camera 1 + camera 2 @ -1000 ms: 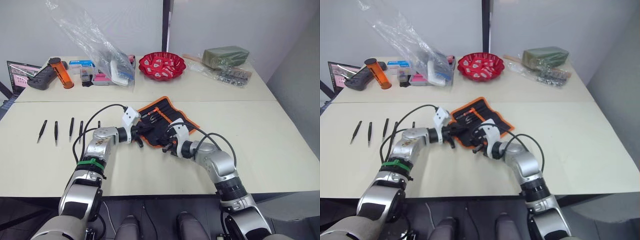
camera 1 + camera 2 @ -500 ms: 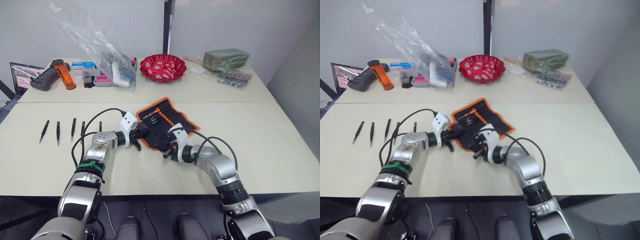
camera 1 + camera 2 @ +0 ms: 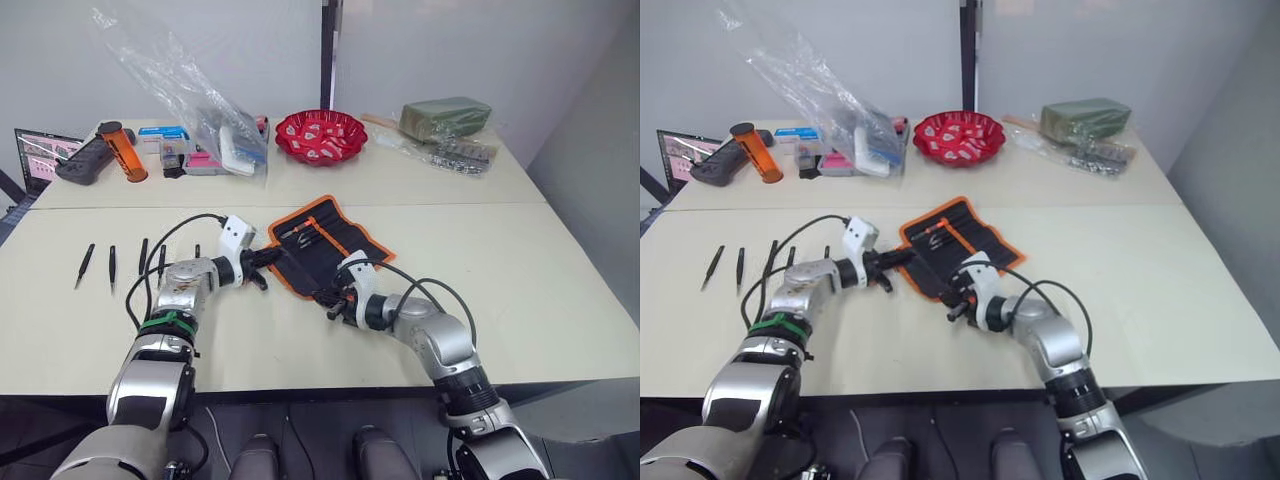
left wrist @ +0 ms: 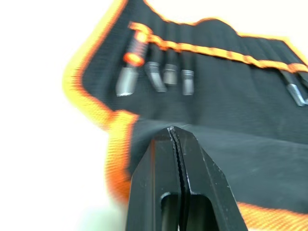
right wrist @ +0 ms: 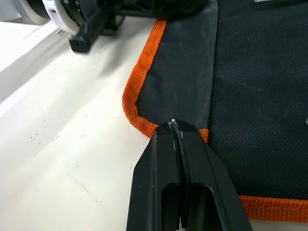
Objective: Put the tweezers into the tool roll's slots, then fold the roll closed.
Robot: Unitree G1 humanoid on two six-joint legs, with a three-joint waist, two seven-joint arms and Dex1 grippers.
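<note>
1. The left gripper (image 3: pixel 258 276) and the right gripper (image 3: pixel 330 296) both had their fingers pressed together, empty, the left over the dark flap of the tool roll and the right at its orange-bound near edge, probably to steady or straighten it.
2. The roll lay open near the middle of the table (image 3: pixel 520 260), its slots (image 4: pixel 202 86) facing up and already holding a few small metal bits.
3. The tweezers (image 3: pixel 112 266) lay in a row well to the robot's left of the roll, none yet pocketed.
4. No brand, label or writing could be read on these items.
</note>
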